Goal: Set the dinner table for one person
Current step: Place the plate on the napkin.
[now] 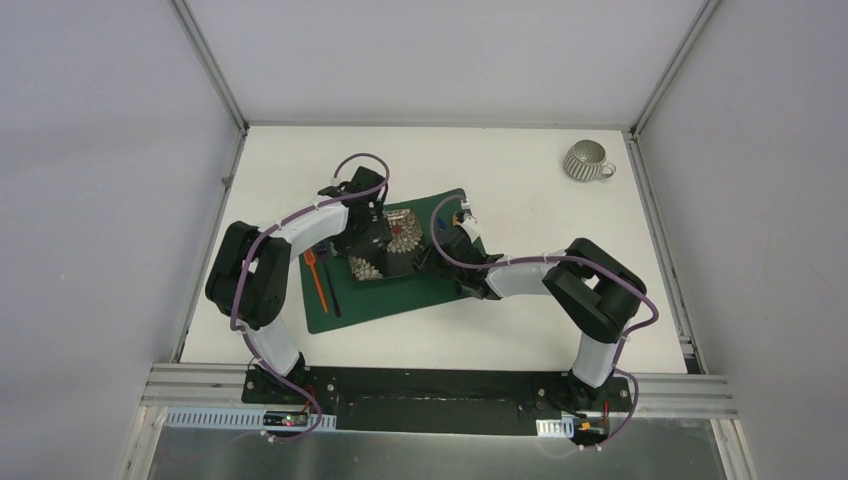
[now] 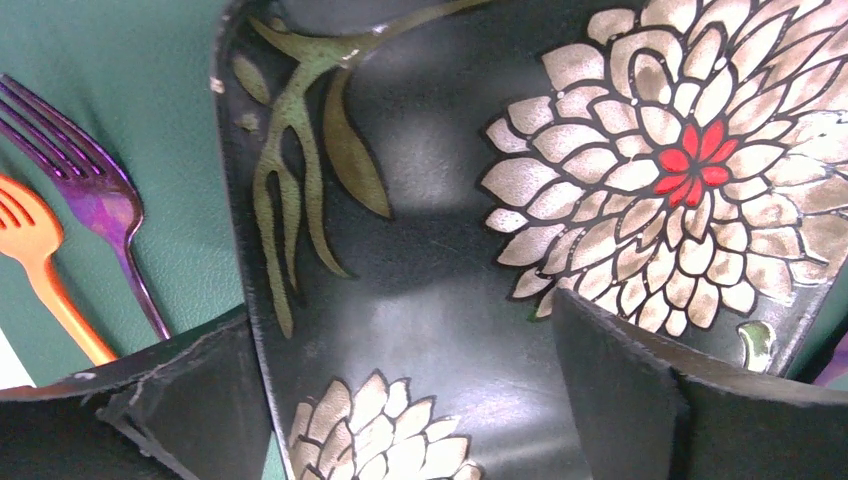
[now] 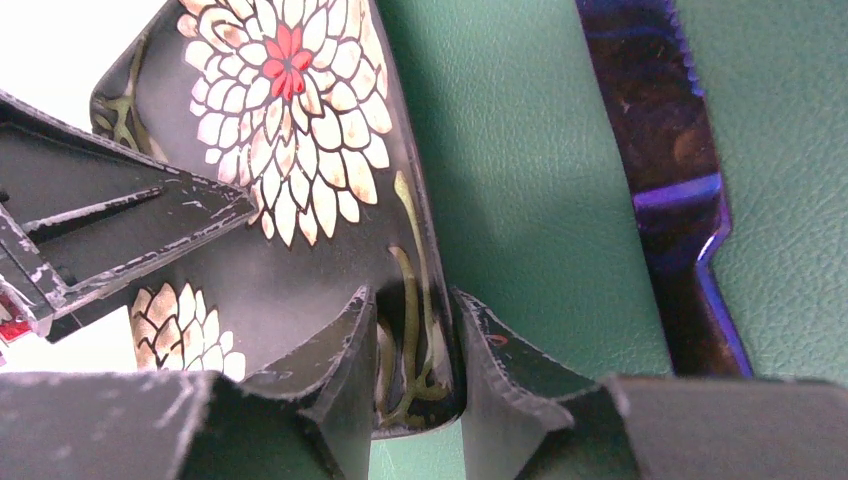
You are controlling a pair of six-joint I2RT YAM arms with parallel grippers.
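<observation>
Plate [image 3: 300,130] lies on the placemat [image 1: 400,300] between 2 grippers, and only the right one grips it.

Nearest: right gripper [image 3: 412,300] is pressed onto the plate's right rim, 1 finger inside and 1 outside. The plate runs away from it to the left. Left gripper [image 2: 400,315] is spread wide over the plate's left edge, with no rim pinched. Orange fork [image 1: 317,275] and purple fork [image 1: 331,290] lie just left of the plate, and the knife [image 3: 670,180] just right, all on the mat. The mat sits mid-left on the white dinner table [image 1: 520,200]. Farthest: mug [image 1: 587,162] at the far right corner, well apart. The right arm looks nearer, so it likely fetches the mug once it lets go of the rim.
</observation>
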